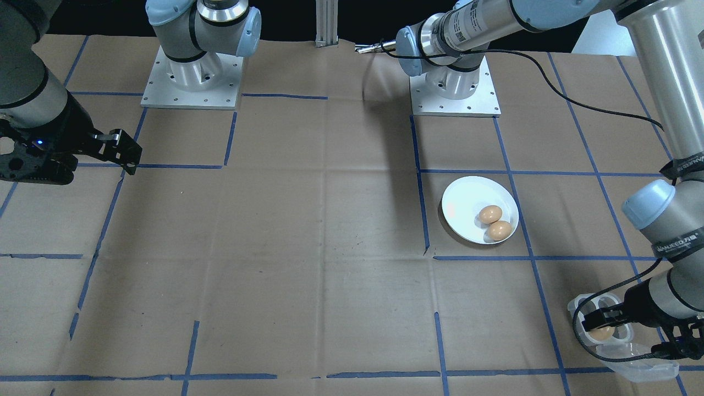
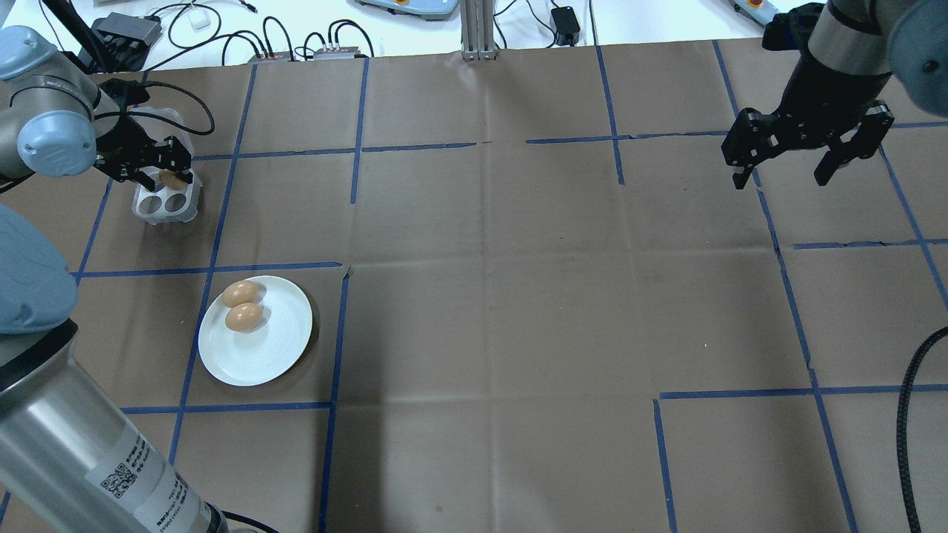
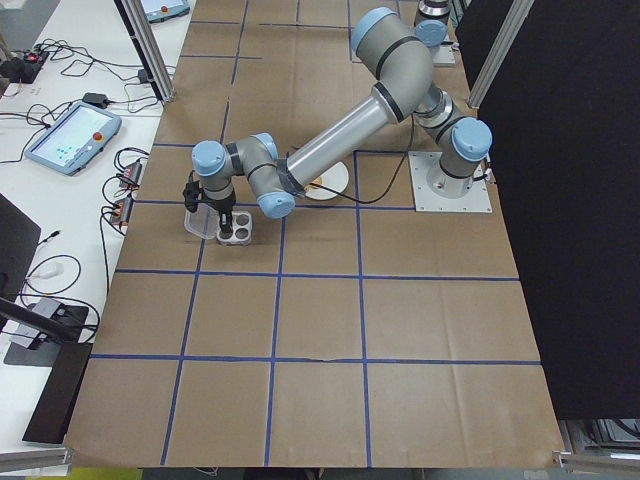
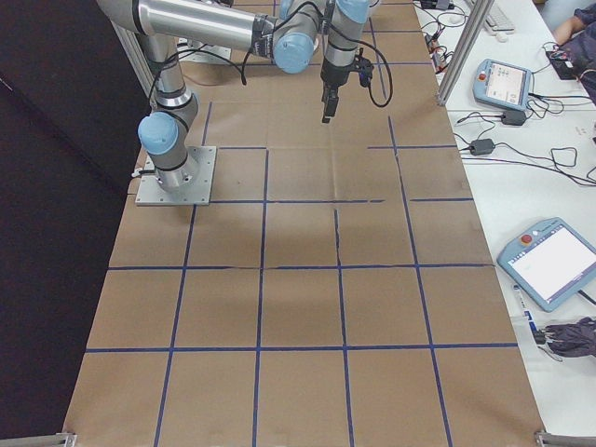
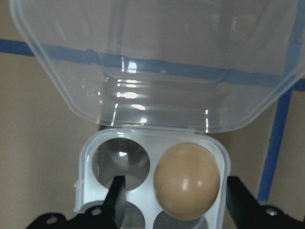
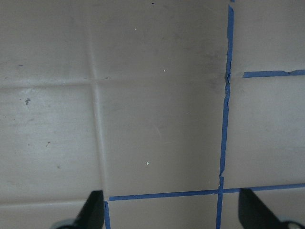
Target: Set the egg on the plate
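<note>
The scene is evenly and brightly lit from above, and the brown paper on the table (image 2: 518, 296) reads clearly in every view. Soft, blurred shadows fall on that paper: a broad one runs below the left arm's base in the front-facing view, and a thin dark crescent hugs the plate (image 1: 479, 209). The plate's glossy white surface is nearly blown out, and the two eggs on the plate (image 2: 243, 305) carry small highlights. In the left wrist view, the clear lid (image 5: 157, 62) shows white glare streaks, and the fingertips (image 5: 116, 195) at the bottom edge are dark and soft.
</note>
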